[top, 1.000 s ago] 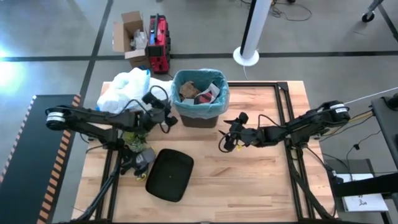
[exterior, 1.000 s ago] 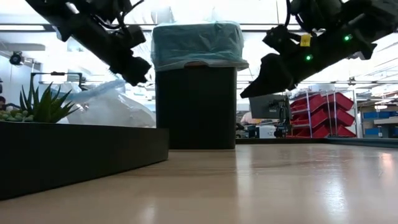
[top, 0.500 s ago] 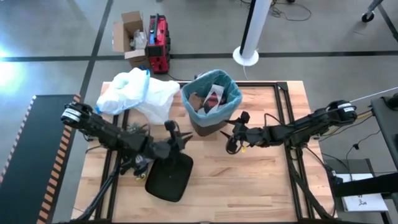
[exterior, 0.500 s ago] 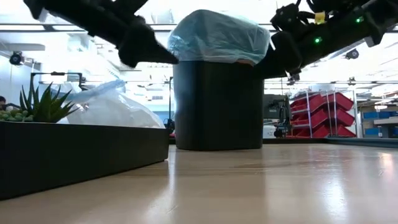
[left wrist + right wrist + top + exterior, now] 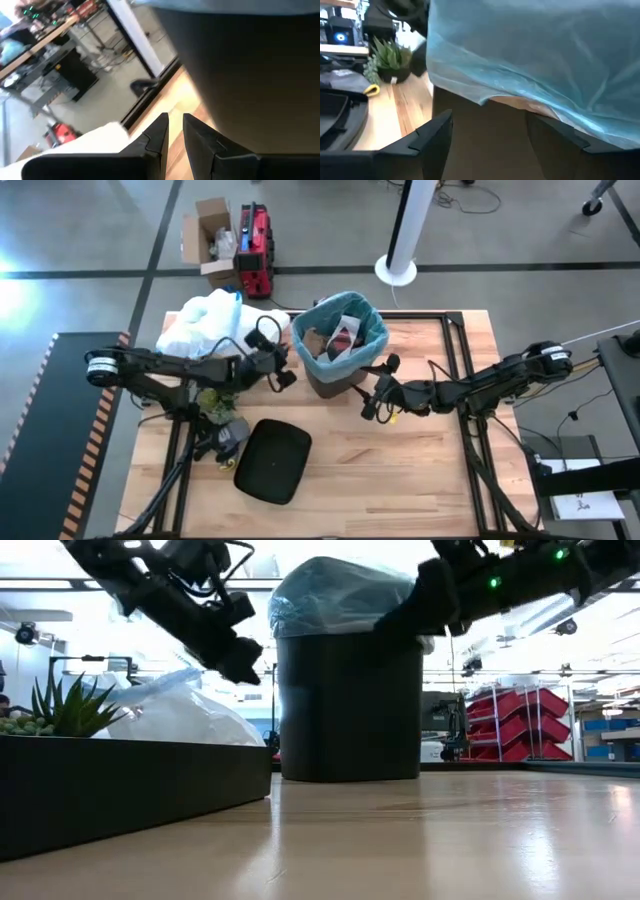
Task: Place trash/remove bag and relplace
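High view, left to right around the bin (image 5: 341,376): white translucent bag (image 5: 210,323) behind and left of it; left gripper (image 5: 284,370) just beside the bin's left wall, fingers (image 5: 159,131) nearly closed on nothing, a thin gap between them. Black lid (image 5: 272,461) flat on the table, front-left of the bin. Blue bag (image 5: 371,330) seated in the bin, rim folded over the top, trash (image 5: 333,340) of brown paper and wrappers inside. Right gripper (image 5: 372,400) against the bin's front-right side, just below the liner's hanging edge (image 5: 485,97), fingers (image 5: 432,132) partly open, gripping nothing. Judged: trash placed; liner not yet pulled out, replacement not yet fitted
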